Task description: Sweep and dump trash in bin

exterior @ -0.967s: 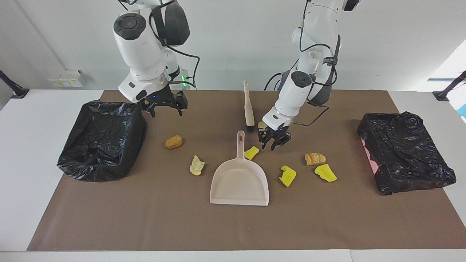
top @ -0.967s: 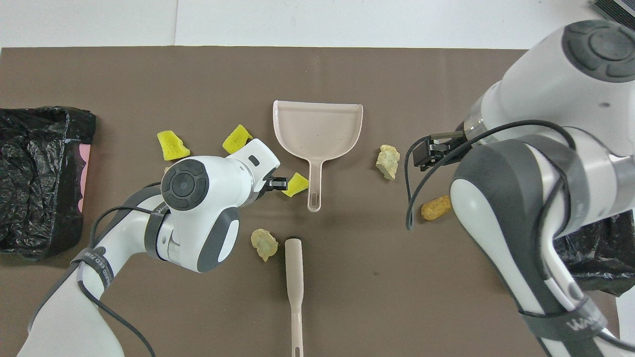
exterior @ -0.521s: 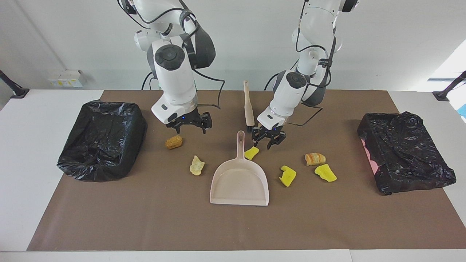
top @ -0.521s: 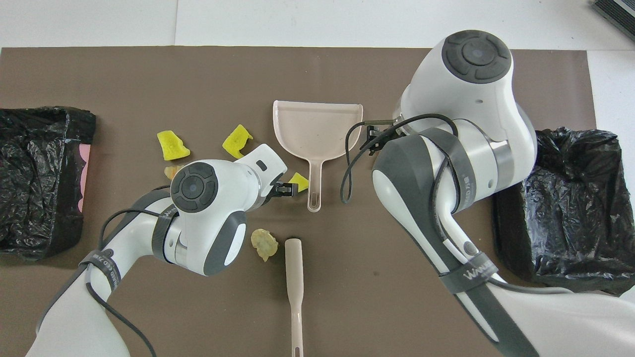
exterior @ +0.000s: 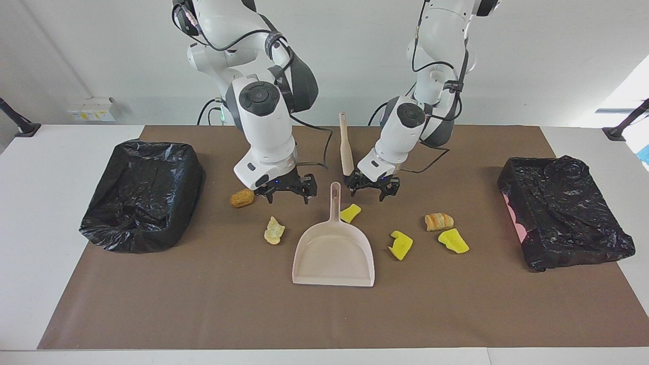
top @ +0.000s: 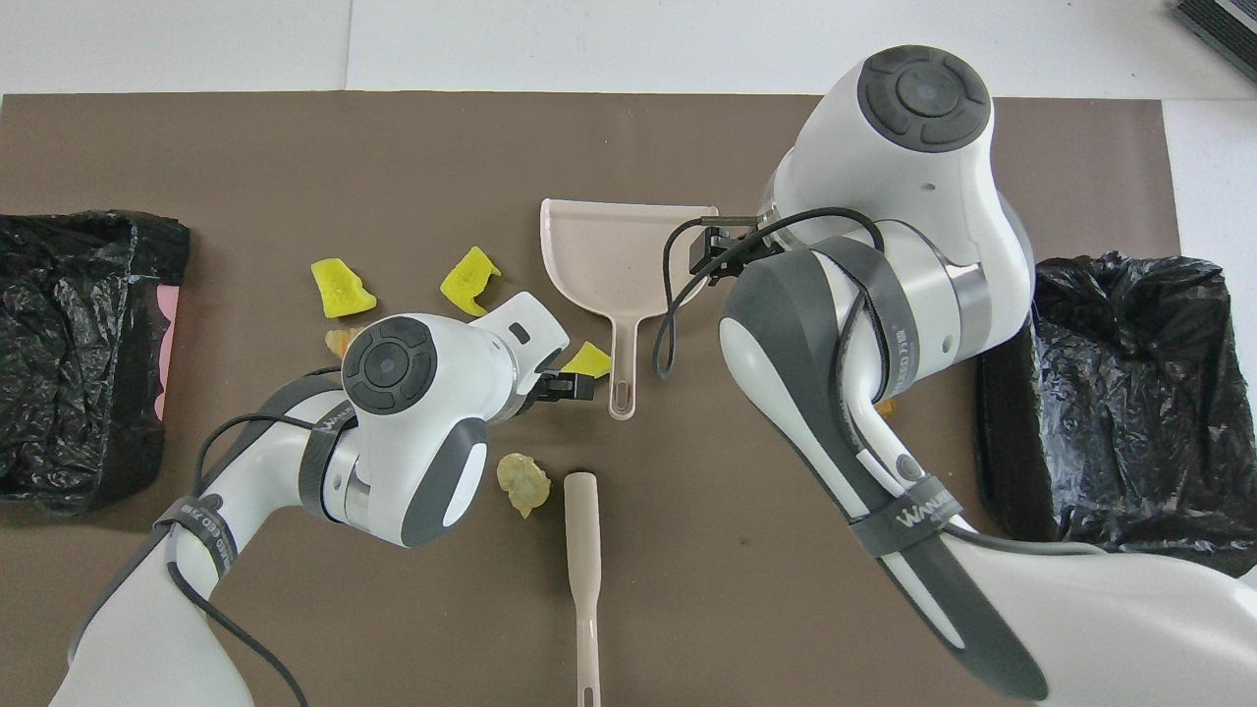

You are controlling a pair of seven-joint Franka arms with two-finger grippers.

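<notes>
Both grippers are seen with fingers spread and nothing held. The right gripper [exterior: 287,191] hangs high beside the top of the dustpan handle, toward the right arm's end of the table, and the left gripper [exterior: 372,187] hangs low by the bristle end of the brush [exterior: 346,148]. The step in hand is judged to be the pickup of the two tools. It is best done if the dustpan [exterior: 333,252] is taken by its thin handle, squarely across it, so that the pan is not spun on the mat, and if the brush is gripped on its handle rather than at the bristles, which would give no firm hold. The trash is scattered around the dustpan at the middle of the table: a yellow sponge chunk [exterior: 350,212] just beside the handle, two more yellow chunks [exterior: 401,245] [exterior: 453,240] and a striped bread lump [exterior: 438,221] toward the left arm's end, and a brown lump [exterior: 242,197] and a pale lump [exterior: 274,230] toward the right arm's end; another pale lump [top: 522,482] lies beside the brush. A brown mat [exterior: 203,304] is laid over a white table [exterior: 35,243]. A black-lined bin [exterior: 142,195] stands at each end of it, the second [exterior: 563,210] at the left arm's end. A plain white wall is seen above.
</notes>
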